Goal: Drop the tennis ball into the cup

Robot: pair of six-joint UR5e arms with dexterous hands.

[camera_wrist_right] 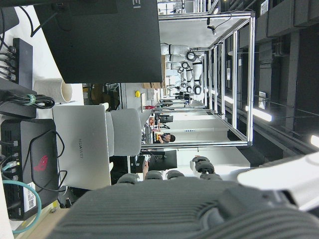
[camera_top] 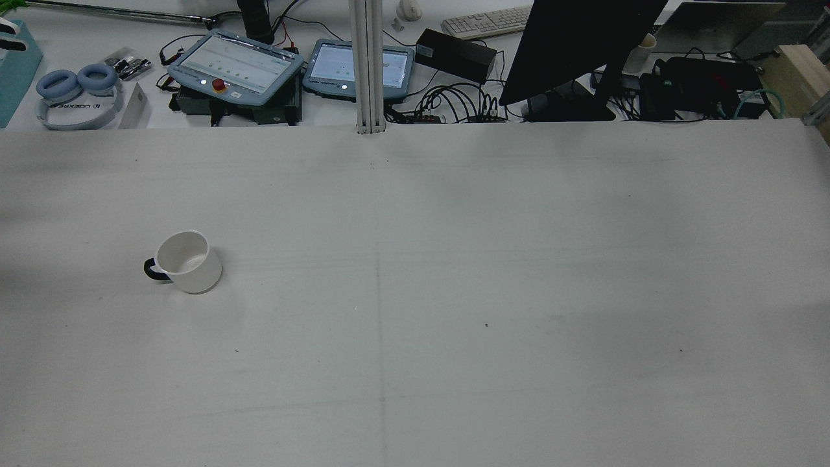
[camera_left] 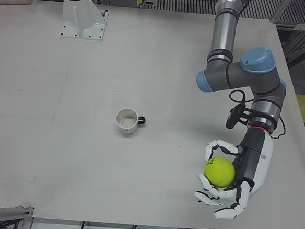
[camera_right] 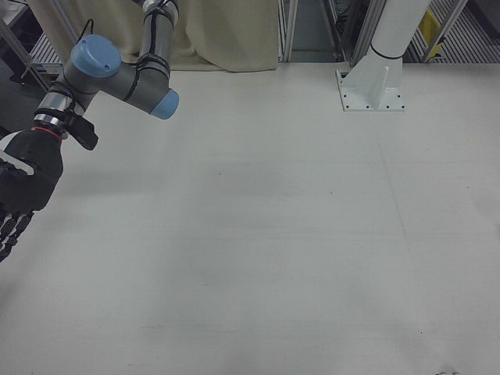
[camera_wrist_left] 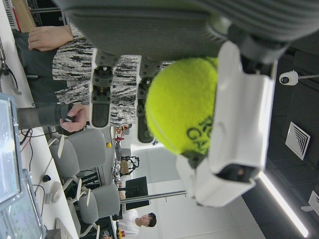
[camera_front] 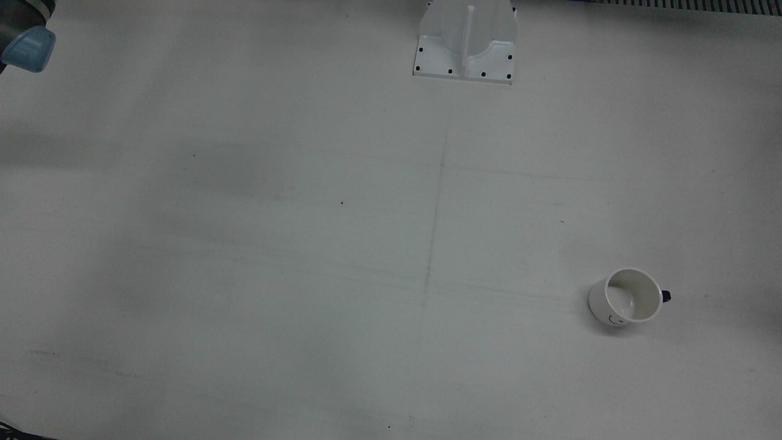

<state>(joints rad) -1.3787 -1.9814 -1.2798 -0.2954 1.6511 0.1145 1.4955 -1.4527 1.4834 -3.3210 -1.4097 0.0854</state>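
A white cup [camera_front: 626, 297] with a dark handle stands upright and empty on the table; it also shows in the rear view [camera_top: 185, 261] and the left-front view [camera_left: 127, 121]. My left hand [camera_left: 226, 177] is shut on a yellow-green tennis ball [camera_left: 219, 171], held near the table's front edge, well apart from the cup and to its right in that view. The left hand view shows the ball [camera_wrist_left: 182, 112] clasped between white fingers [camera_wrist_left: 241, 114]. My black right hand [camera_right: 19, 191] hangs at the right-front view's left edge, fingers apart and empty.
White arm pedestals [camera_front: 467, 43] [camera_left: 83, 20] [camera_right: 375, 86] are bolted at the robot's side of the table. Beyond the far edge in the rear view lie teach pendants [camera_top: 233, 65], a monitor [camera_top: 577, 45], headphones [camera_top: 74, 91] and cables.
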